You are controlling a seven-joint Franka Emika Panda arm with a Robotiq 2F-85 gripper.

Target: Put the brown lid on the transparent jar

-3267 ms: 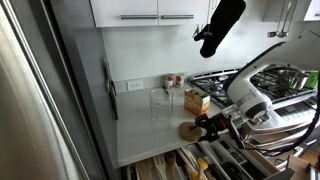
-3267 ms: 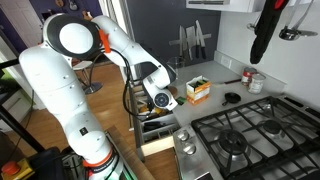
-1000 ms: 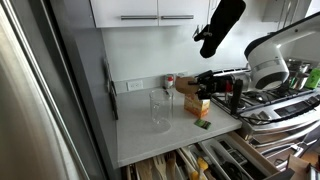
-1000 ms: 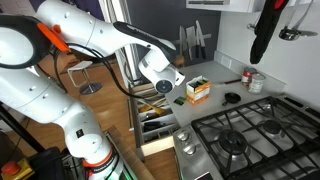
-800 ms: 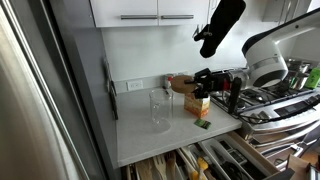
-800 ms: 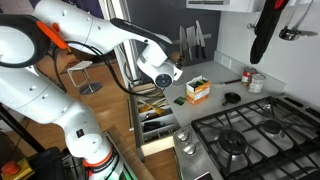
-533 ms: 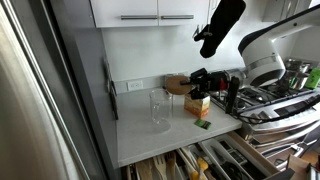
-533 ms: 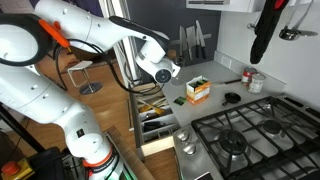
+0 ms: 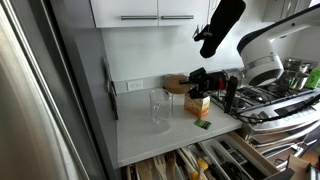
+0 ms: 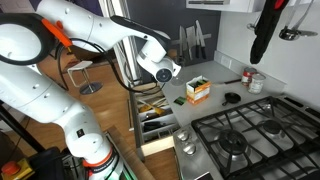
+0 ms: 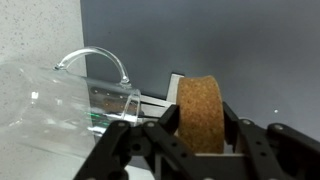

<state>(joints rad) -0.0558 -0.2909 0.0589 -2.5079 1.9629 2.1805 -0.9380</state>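
The transparent jar (image 9: 159, 108) stands upright on the white counter (image 9: 150, 140), its mouth uncovered. The brown lid (image 9: 177, 84) hangs in the air, up and to the right of the jar's mouth, clear of it. My gripper (image 9: 186, 82) is shut on the lid. In the wrist view the cork lid (image 11: 200, 112) is seen edge-on, clamped between the two black fingers (image 11: 232, 120) of the gripper (image 11: 200, 125), with the jar (image 11: 75, 100) to its left. In the exterior view from the stove side the arm's wrist (image 10: 157, 65) hides the jar and the lid.
An orange-yellow box (image 9: 197, 102) (image 10: 198, 90) stands just right of the jar, under the gripper. A small green item (image 9: 203, 122) lies near the counter's edge. Two food cans stand by the back wall. The drawer (image 9: 200, 160) below is open. The gas stove (image 10: 250, 135) lies beyond.
My gripper has carried the lid up from near the counter's front edge, then leftward toward the jar over the last second. The jar and the box have stayed put.
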